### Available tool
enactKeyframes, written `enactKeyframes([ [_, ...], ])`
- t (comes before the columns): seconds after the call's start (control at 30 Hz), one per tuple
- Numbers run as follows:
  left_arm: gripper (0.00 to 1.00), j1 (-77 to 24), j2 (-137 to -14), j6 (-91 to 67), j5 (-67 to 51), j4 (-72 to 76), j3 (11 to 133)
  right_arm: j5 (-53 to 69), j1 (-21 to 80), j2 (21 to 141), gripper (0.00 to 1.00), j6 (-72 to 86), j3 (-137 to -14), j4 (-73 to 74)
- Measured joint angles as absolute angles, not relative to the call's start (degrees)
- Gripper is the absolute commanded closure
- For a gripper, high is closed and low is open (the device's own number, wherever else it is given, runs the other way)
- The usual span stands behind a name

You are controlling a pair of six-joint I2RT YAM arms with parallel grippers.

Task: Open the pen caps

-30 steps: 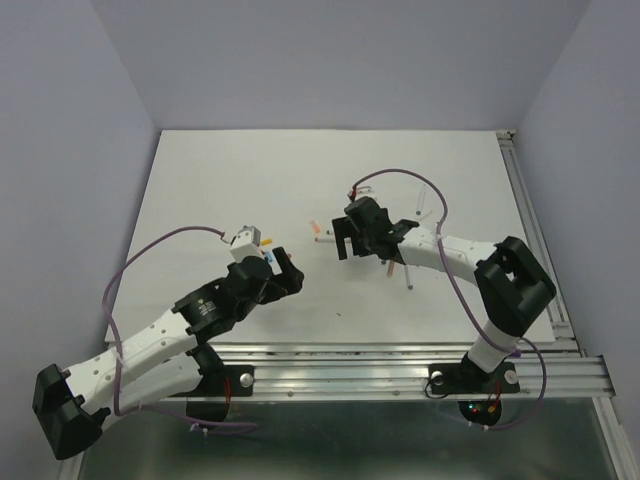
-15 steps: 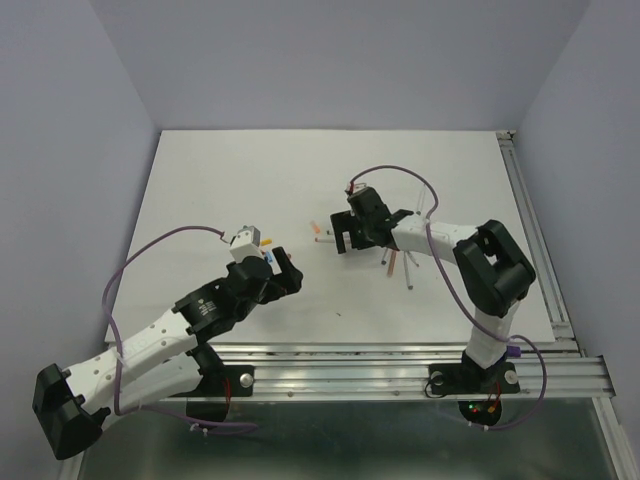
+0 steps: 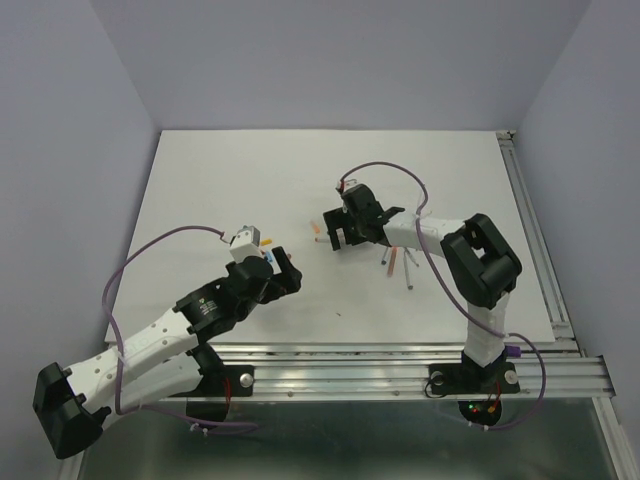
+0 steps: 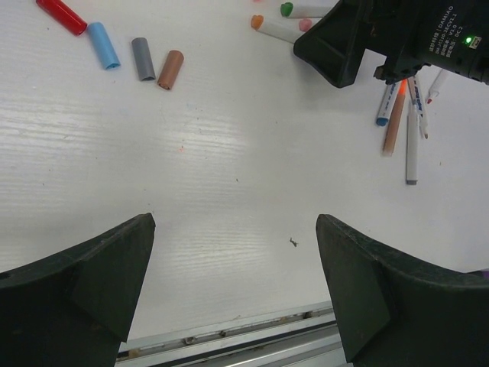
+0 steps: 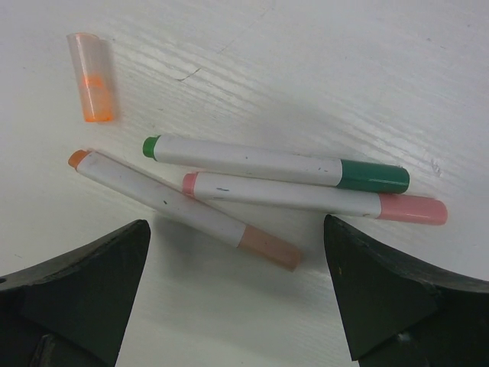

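Right wrist, right tool point(image 5: 236, 252) spread, green cap point(image 5: 372, 177), pink cap point(image 5: 412, 209) on pens point(image 5: 244, 162)

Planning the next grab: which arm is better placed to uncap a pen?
Probably right. The right gripper hangs open over the capped green pen and pink pen; the left gripper, also open, is farther off.

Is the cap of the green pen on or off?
On. The green cap covers the right end of the green pen in the right wrist view.
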State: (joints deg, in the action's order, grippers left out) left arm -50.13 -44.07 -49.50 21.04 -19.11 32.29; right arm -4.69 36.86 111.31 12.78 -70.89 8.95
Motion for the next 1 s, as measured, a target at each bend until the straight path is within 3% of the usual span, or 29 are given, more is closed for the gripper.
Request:
enactKeyframes([
  [0.53, 0.01, -50.11, -43.64, -49.34, 21.45, -19.27, 32.51, 3.49, 36.86, 108.77, 0.16, 8.99, -66.98, 6.72],
  [0.9, 0.01, -50.04, -43.64, -49.34, 21.47, -19.55, 32.51, -0.14, 38.48, 107.92, 0.52, 8.73, -65.45, 7.05],
  [1.0, 0.01, -50.02, -43.64, -49.34, 21.5, -19.55, 32.51, -1.08, 38.76, 107.92, 0.56, 8.56, -65.41, 7.18],
])
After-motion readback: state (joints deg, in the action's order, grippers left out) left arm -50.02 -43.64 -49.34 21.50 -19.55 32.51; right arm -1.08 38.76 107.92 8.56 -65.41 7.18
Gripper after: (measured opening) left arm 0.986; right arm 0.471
